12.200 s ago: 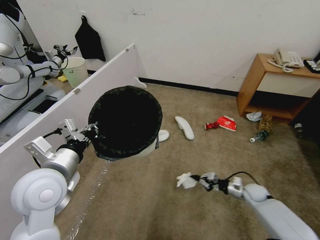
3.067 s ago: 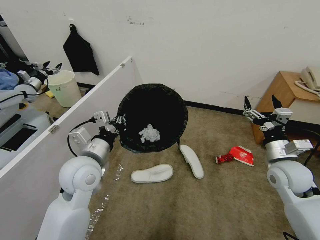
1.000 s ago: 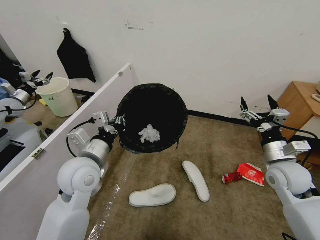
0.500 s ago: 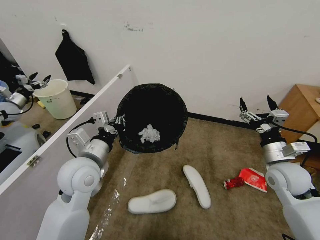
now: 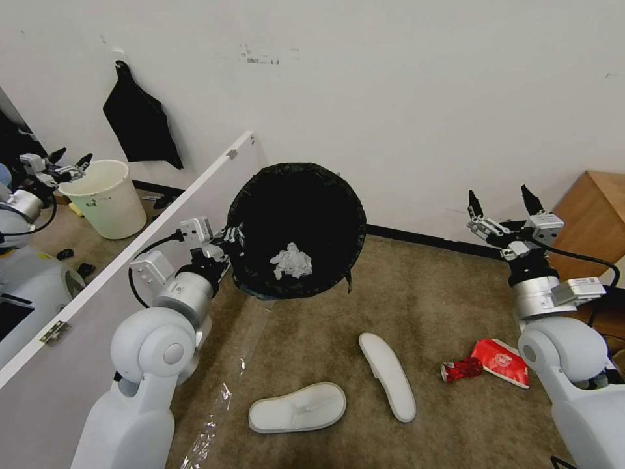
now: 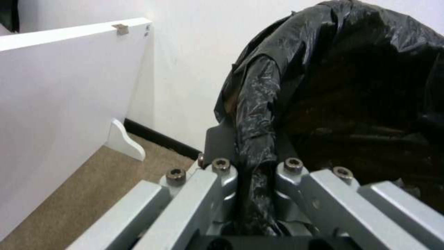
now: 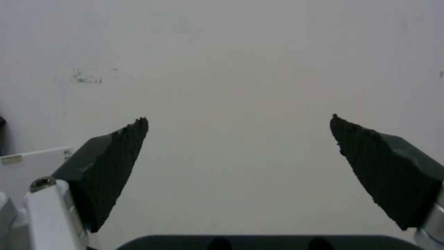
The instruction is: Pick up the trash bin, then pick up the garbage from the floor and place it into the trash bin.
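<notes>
The trash bin (image 5: 296, 228) is pinched aloft by the left gripper (image 5: 229, 240), one crumpled tissue (image 5: 291, 260) is binned, while slippers (image 5: 297, 408), can (image 5: 461, 370) and cup (image 5: 500, 361) are left on the floor (image 5: 416, 293) below the right gripper (image 5: 504, 203), jaws spread and empty

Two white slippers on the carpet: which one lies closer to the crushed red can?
The narrow white slipper, lying lengthwise away from the robot, just left of the crushed red can. The other white slipper lies crosswise, farther left.

we count: trash bin (image 5: 296, 195) 1 | crumpled tissue (image 5: 291, 259) inside it 1 | white slippers (image 5: 297, 408) 2 | crushed red can (image 5: 461, 370) 1 | red paper cup (image 5: 501, 361) 1 | cream bucket (image 5: 107, 197) 1
</notes>
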